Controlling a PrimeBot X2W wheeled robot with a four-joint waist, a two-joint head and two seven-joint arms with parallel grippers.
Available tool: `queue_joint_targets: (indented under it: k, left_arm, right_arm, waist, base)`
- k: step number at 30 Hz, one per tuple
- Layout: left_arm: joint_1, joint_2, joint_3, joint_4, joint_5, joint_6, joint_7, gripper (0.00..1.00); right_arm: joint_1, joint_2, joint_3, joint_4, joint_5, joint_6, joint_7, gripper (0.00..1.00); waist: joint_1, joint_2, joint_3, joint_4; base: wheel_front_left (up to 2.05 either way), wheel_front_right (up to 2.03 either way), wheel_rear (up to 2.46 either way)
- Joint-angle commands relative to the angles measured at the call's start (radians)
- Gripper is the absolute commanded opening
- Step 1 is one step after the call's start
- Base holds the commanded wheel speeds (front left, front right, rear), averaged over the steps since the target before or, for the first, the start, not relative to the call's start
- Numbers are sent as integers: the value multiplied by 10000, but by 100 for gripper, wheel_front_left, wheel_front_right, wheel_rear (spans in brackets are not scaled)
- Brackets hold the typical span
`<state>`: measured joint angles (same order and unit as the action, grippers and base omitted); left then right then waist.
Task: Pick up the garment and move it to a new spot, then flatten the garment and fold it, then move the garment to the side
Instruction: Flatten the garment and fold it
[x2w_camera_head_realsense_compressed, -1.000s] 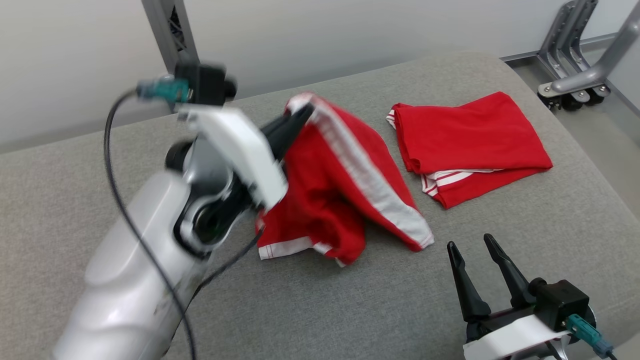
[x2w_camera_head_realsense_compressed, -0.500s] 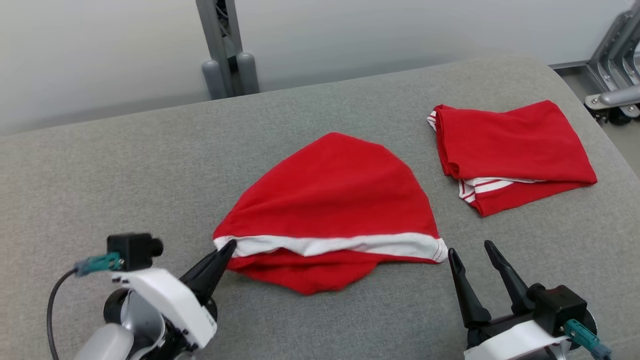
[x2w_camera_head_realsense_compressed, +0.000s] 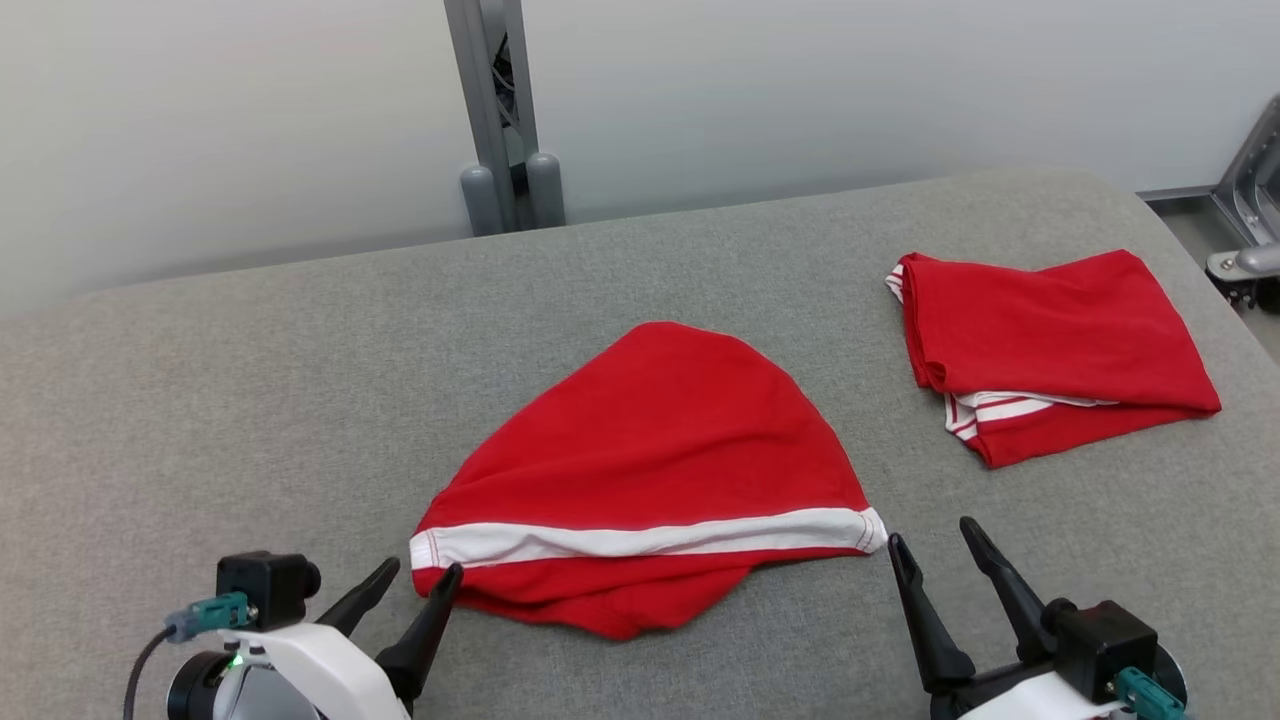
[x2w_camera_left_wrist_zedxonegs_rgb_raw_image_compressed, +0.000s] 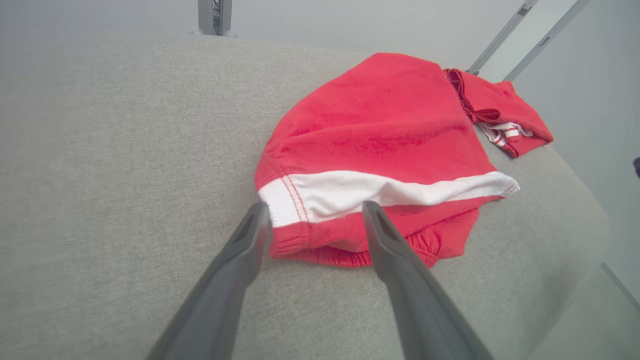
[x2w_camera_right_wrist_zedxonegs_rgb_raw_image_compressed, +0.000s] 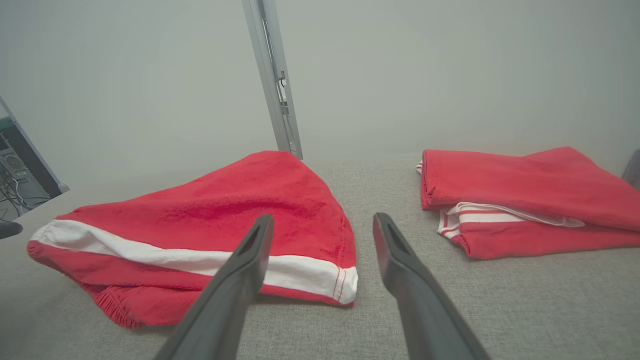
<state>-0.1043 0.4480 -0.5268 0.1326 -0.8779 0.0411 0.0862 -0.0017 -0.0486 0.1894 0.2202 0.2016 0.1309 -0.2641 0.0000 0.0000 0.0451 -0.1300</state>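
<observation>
Garment (x2w_camera_head_realsense_compressed: 650, 440) on grey fabric surface (x2w_camera_head_realsense_compressed: 250, 400)

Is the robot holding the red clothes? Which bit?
No, nothing is held: the left gripper and right gripper are open near the middle garment.

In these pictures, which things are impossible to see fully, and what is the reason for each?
- Head view: the garment hides its own lower layers under the top one.
- Head view: the folded garment shows striped edges; its inside is hidden by the fold.
- Head view: the metal frame is cut off by the right edge.
- Right wrist view: the dark equipment is cut off by the left edge.
</observation>
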Motion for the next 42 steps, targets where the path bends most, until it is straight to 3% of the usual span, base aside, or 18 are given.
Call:
queue_joint_targets:
  k: [1, 6, 10, 17, 23, 26, 32, 36, 42]
  left_arm:
    - [145, 64, -35, 17, 112, 110, -40, 100]
    - [390, 361, -56, -243, 574, 601, -167, 100]
    - [746, 167, 404, -667, 687, 1106, -1127, 100]
    - [1465, -575, 874, -761, 1082, 1713, -3066, 100]
    - [1915, -1528, 1639, -1038, 2645, 2227, -3522, 100]
    - [2496, -2261, 2551, -1445, 3892, 2239, -3506, 100]
    - [3128, -3474, 3835, -2041, 5784, 1728, -3511, 100]
    - [3127, -3852, 4340, -2229, 6270, 1261, -3512, 100]
    - [3179, -3912, 4105, -1449, 7279, 745, -3513, 100]
  right_arm:
    - [131, -51, 10, 49, 34, -3, -10, 100]
    - [237, -49, 77, 91, 78, -3, -9, 100]
    - [197, -49, 100, 47, 56, -3, -9, 100]
    - [305, -51, 44, -71, 77, -3, -9, 100]
    - [501, -49, -128, -331, 189, -3, -9, 100]
    - [647, -51, -40, -453, 224, -3, -9, 100]
    - [916, -49, -77, -625, 249, -3, -9, 100]
    - [941, -49, -80, -643, 257, -3, -9, 100]
    - [816, -51, -11, -486, 114, -3, -9, 100]
  waist:
    - [0, 0, -127, 107]
    - [0, 0, -372, 322]
    - [0, 0, -502, 466]
    - [0, 0, -720, 627]
    - [0, 0, -877, 728]
    - [0, 0, -949, 743]
    - [0, 0, -1001, 838]
    - [0, 0, -955, 907]
    - [0, 0, -844, 923]
  base:
    - [0, 0, 0]
    - [0, 0, 0]
    - [0, 0, 0]
    - [0, 0, 0]
    - [0, 0, 0]
    - [0, 0, 0]
    - [0, 0, 0]
    - [0, 0, 0]
    - [0, 0, 0]
